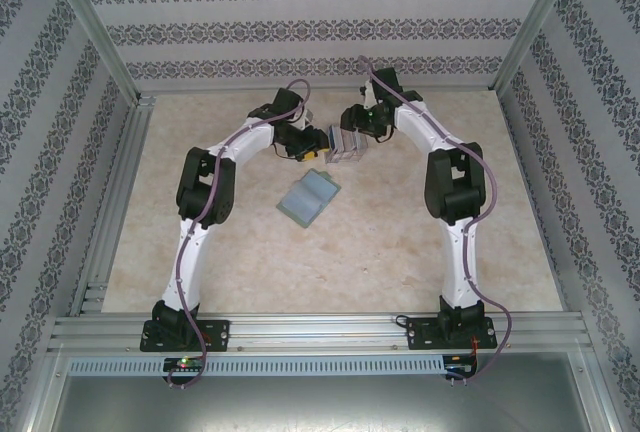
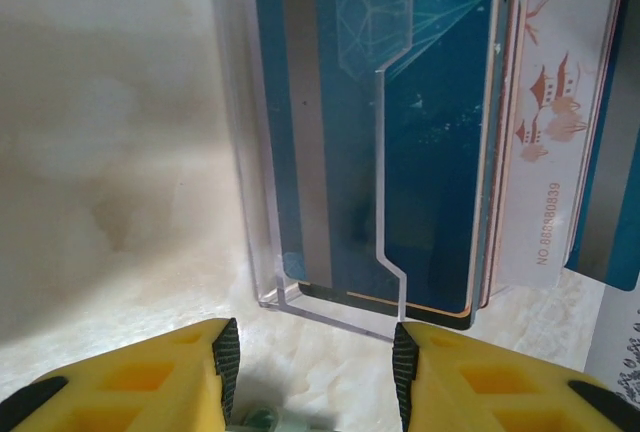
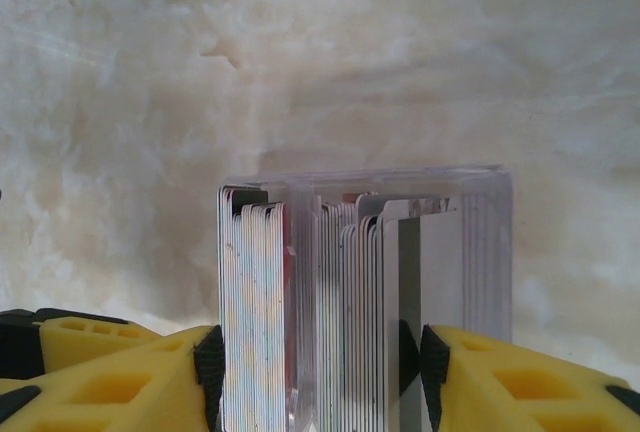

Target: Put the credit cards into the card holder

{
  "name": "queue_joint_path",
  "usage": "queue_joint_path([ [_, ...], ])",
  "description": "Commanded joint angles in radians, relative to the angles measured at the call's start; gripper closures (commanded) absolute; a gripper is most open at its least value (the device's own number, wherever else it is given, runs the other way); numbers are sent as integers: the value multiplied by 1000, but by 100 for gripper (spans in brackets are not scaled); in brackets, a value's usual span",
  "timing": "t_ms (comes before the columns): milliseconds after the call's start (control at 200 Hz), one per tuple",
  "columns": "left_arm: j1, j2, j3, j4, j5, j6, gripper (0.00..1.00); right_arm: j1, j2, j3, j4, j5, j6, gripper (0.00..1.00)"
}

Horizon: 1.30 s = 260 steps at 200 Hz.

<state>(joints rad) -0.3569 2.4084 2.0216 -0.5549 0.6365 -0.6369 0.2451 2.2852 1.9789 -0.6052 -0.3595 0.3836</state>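
My left claw (image 2: 315, 352) is apart, its tips just short of the credit cards (image 2: 400, 132), which stand on edge on the table (image 1: 400, 262). The card holder (image 1: 308, 198) lies flat at 7 o'clock from the credit cards. My right claw (image 3: 315, 367) is open above the credit cards.

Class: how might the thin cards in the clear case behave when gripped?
The bundle of thin blue and white plastic cards shows straight edges: probably stiff, light. Glossy faces may slip; standing on edge, loose ones could tip.
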Motion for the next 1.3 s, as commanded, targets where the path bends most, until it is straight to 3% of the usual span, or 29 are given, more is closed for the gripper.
queue_joint_path([
  [0,-15,11,38,-45,21,-10,53,26,29,73,-62,5,-33,43],
  [410,-17,8,25,-44,20,-8,53,34,-33,36,-46,8,-32,46],
  [974,-22,6,23,-39,19,-15,53,29,-62,18,-44,21,-35,60],
  [1294,-22,6,23,-37,20,-17,53,16,-46,26,-59,40,-38,81],
])
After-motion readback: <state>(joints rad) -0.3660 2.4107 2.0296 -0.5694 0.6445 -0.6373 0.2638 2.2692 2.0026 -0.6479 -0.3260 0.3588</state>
